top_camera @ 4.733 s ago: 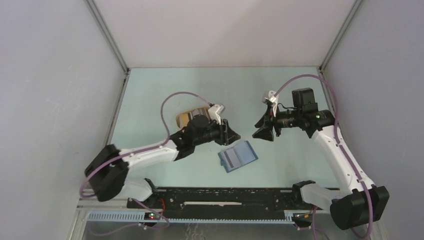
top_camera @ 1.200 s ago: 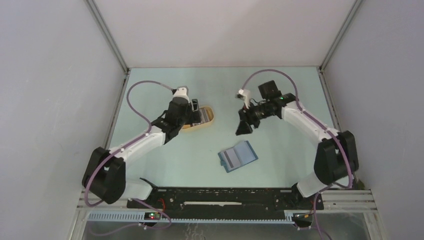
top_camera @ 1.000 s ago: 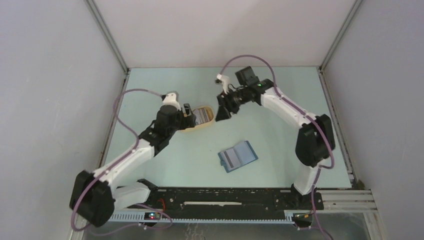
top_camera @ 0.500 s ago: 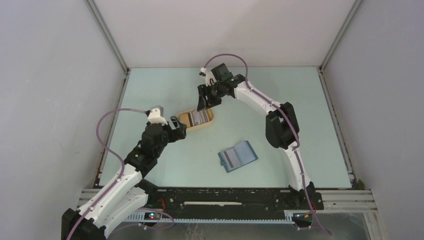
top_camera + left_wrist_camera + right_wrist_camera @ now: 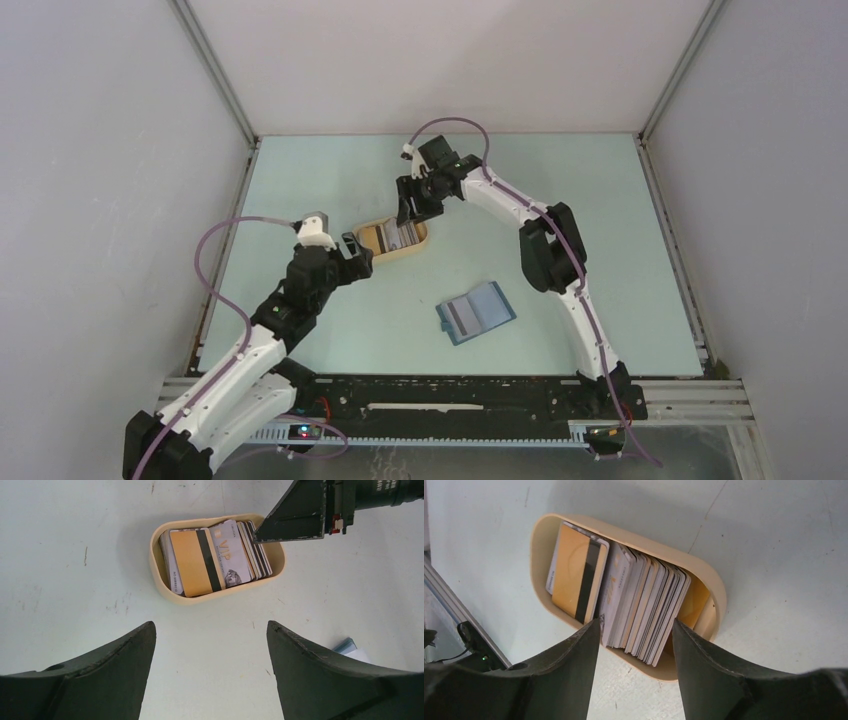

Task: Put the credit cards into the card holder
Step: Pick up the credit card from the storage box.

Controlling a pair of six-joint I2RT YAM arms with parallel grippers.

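We see the right arm (image 5: 520, 205) stretched far across the table, so that the right gripper (image 5: 414, 204) hangs nose-down over the tray (image 5: 220, 595). Its jaws stand apart with nothing between them. From its own camera they straddle the stack, and we judge it is lining up to pinch out one card. Whether a fingertip touches the stack we cannot tell.

The left arm (image 5: 285, 305) is folded on the near left. The left gripper (image 5: 210, 626) is wide open and empty, near the tray but clear of it; we take it that it leaves the other arm room.

The tray lies left of the table's middle. The holder (image 5: 476, 312) lies open and flat, well apart from the tray and nearer the arms' bases, inside upward, ready to receive. A pale card with a dark stripe is in it.

The cards (image 5: 644, 607) stand on edge in the tray, packed and leaning like files, a yellow card (image 5: 192, 562) with a dark stripe facing outward at one end. Set like this, they offer their edges to a pinch from above.

The walls (image 5: 450, 60) are plain pale grey panels on three sides. The table (image 5: 330, 170) is pale green and matt, with small scuffs (image 5: 85, 556) and specks.
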